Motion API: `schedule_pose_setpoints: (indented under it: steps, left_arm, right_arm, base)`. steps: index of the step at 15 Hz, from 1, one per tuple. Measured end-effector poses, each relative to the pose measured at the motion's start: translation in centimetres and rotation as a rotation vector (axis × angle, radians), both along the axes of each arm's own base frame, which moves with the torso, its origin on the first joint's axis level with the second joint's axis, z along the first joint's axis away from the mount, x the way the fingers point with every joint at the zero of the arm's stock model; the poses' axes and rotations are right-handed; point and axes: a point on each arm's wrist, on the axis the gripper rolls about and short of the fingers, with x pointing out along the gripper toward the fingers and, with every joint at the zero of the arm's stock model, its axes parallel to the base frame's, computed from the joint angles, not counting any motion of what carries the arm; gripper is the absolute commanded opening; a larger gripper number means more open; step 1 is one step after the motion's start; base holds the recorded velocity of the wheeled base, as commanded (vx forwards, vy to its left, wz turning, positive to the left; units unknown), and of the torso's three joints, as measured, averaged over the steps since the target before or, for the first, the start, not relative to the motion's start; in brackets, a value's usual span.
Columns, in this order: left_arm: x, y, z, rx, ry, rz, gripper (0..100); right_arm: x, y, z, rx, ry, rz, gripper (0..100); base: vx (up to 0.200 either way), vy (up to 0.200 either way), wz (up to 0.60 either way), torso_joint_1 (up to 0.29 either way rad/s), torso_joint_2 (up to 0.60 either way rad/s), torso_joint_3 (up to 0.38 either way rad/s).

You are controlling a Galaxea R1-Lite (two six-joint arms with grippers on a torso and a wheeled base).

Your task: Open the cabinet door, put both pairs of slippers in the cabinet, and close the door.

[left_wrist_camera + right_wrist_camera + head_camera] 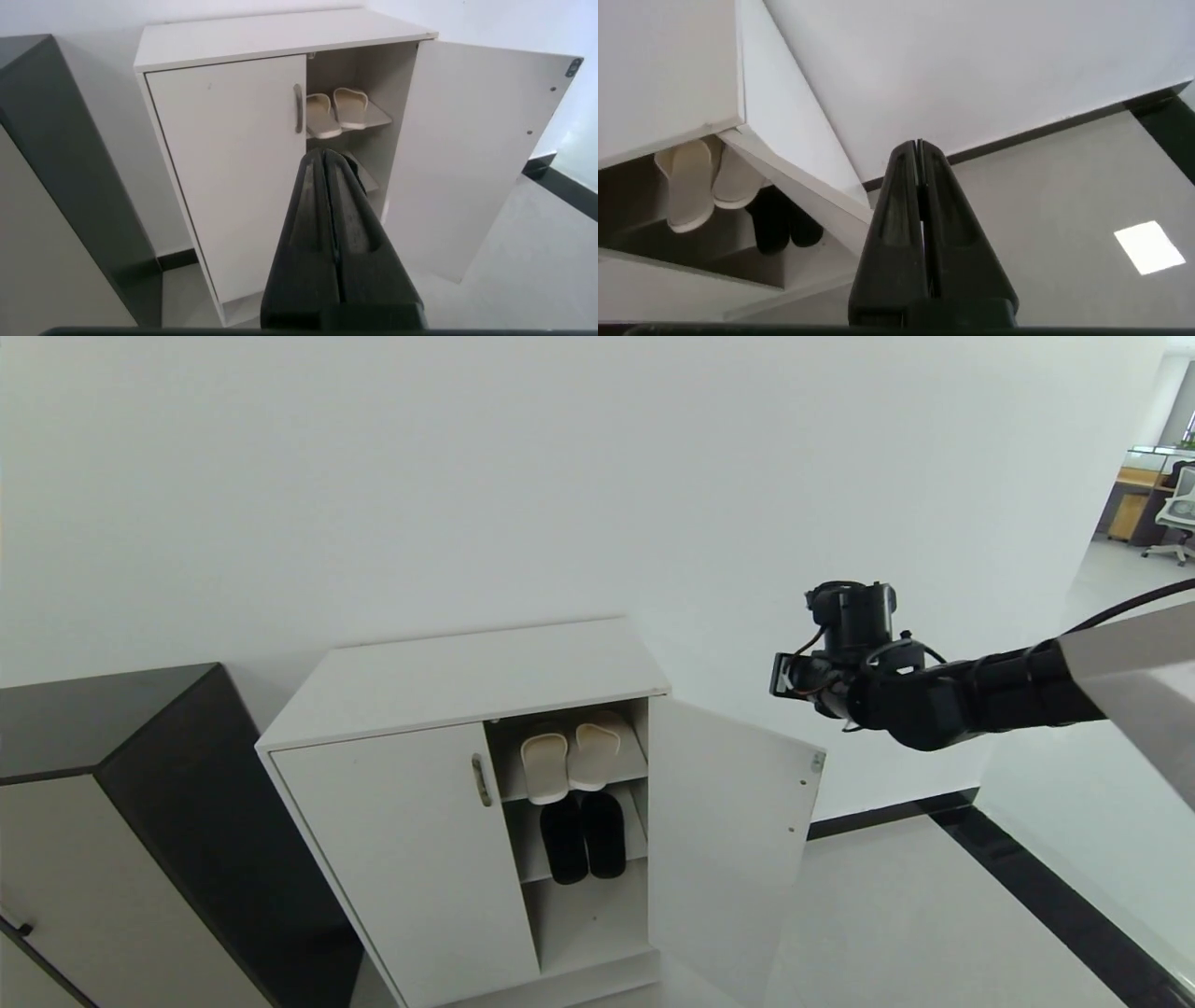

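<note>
Currently the cabinet (pixel 467 681) stands with its left door (pixel 401 859) closed and its right door (pixel 728 840) swung wide open. A dark cabinet (pixel 140 784) sits just beside it on the left.

Both pairs are inside. The white slippers (pixel 569 761) lie on the upper shelf. The black slippers (pixel 583 835) lie on the shelf below, and each pair reaches that shelf's front edge.

Your right tool (pixel 920 154) hangs above and outside the open door's free top corner, apart from it, with its fingers pressed together on nothing. Your left tool (pixel 324 159) faces the cabinet front, likewise closed and empty.

Judgement: only the door closing remains.

Risks:
- The slipper ends appear to overhang the shelf edges, so the door may catch them and stop ajar.
- A closed tool on a flat panel can skid off.
- A push near the hinge side will stall.
- A hard shove may make the door rebound.
</note>
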Motion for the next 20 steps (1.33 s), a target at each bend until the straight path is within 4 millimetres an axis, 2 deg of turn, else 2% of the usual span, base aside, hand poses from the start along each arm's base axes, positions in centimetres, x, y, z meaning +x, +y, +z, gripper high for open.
schedule_pose_setpoints:
  steps: [3,6,9,15,20]
  left_arm:
    - [0.0,0.0,0.0,0.0,0.0,0.001,0]
    - [0.0,0.0,0.0,0.0,0.0,0.0,0]
    - [0.0,0.0,0.0,0.0,0.0,0.0,0]
    - [0.0,0.0,0.0,0.0,0.0,0.0,0]
    - [0.0,0.0,0.0,0.0,0.0,0.0,0]
  right_arm:
    - [2.1,-0.3,-2.7,-0.017,0.037,-0.024,0]
    - [2.4,-0.1,-4.8,-0.043,0.101,-0.019,0]
    - [1.8,0.7,-6.1,-0.065,0.145,-0.001,0]
    - [-1.7,3.2,-6.2,-0.095,0.194,0.081,0]
    - [-7.1,6.5,-4.2,-0.094,0.192,0.223,0]
  base:
    - [0.0,0.0,0.0,0.0,0.0,0.0]
    - [0.0,0.0,0.0,0.0,0.0,0.0]
    - [0.0,0.0,0.0,0.0,0.0,0.0]
    - [0.0,0.0,0.0,0.0,0.0,0.0]
    - [0.0,0.0,0.0,0.0,0.0,0.0]
